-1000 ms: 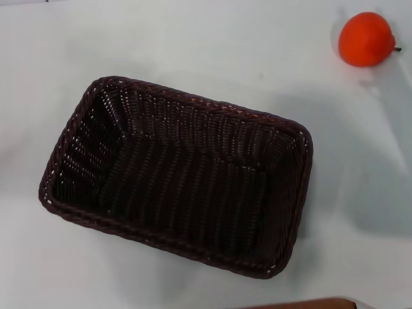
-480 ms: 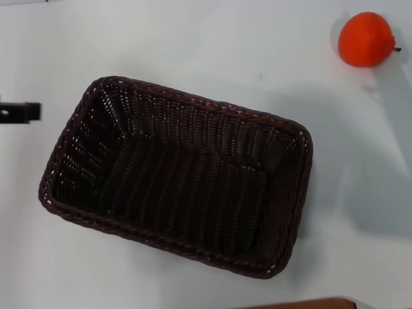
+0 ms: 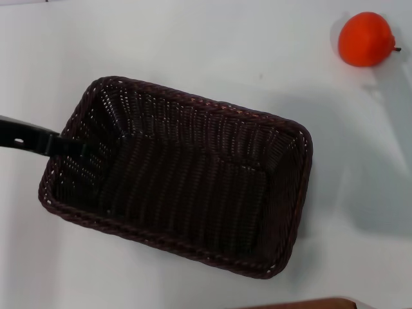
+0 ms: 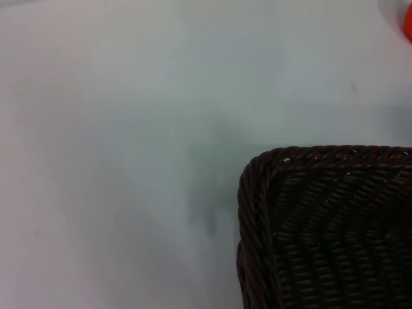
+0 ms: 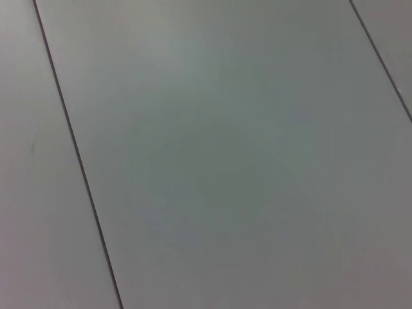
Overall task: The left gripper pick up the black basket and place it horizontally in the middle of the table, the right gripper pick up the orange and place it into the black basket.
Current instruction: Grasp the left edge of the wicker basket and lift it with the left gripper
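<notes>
The black basket (image 3: 177, 174) lies at a slant in the middle of the white table (image 3: 193, 45), open side up and empty. One corner of it shows in the left wrist view (image 4: 328, 225). My left gripper (image 3: 71, 148) reaches in from the left edge as a flat black arm with a narrow finger over the basket's left rim. Only one finger shows. The orange (image 3: 365, 38) sits on the table at the far right, apart from the basket; a sliver shows in the left wrist view (image 4: 408, 22). My right gripper is out of view.
A brown edge (image 3: 309, 302) shows at the bottom of the head view. The right wrist view shows only a pale grey table top with thin dark seams (image 5: 71, 148). Bare table lies between the basket and the orange.
My left gripper has come in from the left edge and moved right, reaching the basket's left rim. The basket and the orange have not moved.
</notes>
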